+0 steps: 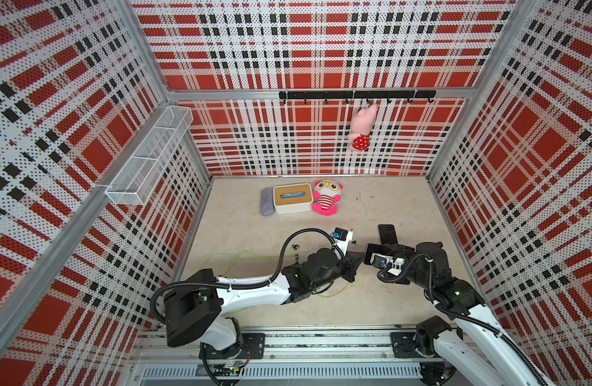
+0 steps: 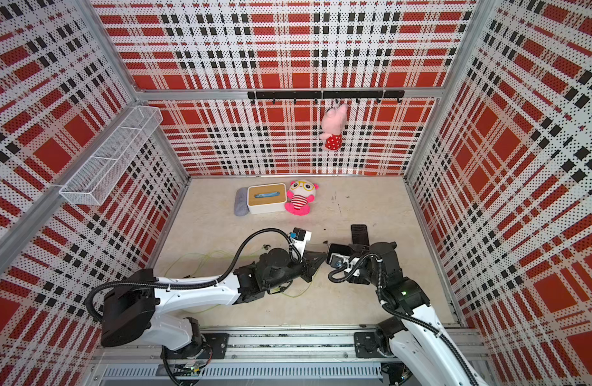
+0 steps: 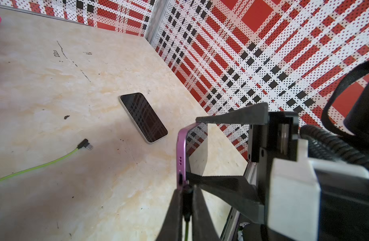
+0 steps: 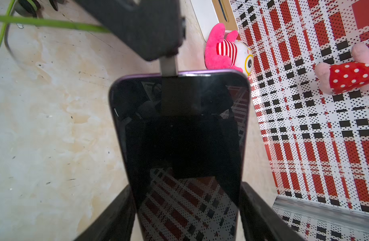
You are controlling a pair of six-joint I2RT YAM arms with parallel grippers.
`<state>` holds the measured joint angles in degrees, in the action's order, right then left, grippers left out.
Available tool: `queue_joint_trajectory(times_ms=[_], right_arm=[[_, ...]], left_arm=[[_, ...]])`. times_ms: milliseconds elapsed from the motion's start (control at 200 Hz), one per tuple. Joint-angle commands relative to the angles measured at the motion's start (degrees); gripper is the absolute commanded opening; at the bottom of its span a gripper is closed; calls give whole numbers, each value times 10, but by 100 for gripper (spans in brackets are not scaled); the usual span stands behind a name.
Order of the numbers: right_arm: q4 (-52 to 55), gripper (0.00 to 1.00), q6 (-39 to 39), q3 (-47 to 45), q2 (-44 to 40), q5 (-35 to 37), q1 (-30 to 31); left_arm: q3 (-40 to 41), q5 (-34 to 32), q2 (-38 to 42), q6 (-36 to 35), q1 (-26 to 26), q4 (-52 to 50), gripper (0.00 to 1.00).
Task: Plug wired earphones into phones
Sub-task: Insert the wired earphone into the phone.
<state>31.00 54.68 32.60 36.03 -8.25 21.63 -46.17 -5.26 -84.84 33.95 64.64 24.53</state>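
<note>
- No writing, brand mark, number or sign can be read in any view.
- The screen of the purple-edged phone (image 4: 179,135) is dark and carries only reflections, no lettering.
</note>
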Motion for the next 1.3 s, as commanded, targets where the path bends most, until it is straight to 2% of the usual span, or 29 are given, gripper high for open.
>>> queue_joint_trajectory(times_ms=[0, 421, 1097, 1298], right_arm=[[-26, 62, -1, -1, -10, -21, 4], [-30, 62, 0, -8, -17, -21, 4], [-44, 62, 3, -1, -15, -39, 4], [-51, 62, 5, 1, -9, -42, 4]], left_arm=[[-1, -5, 10, -13, -1, -1, 0], [9, -30, 42, -21, -2, -6, 0], [3, -2, 8, -19, -2, -11, 0], [8, -16, 6, -21, -5, -18, 0]])
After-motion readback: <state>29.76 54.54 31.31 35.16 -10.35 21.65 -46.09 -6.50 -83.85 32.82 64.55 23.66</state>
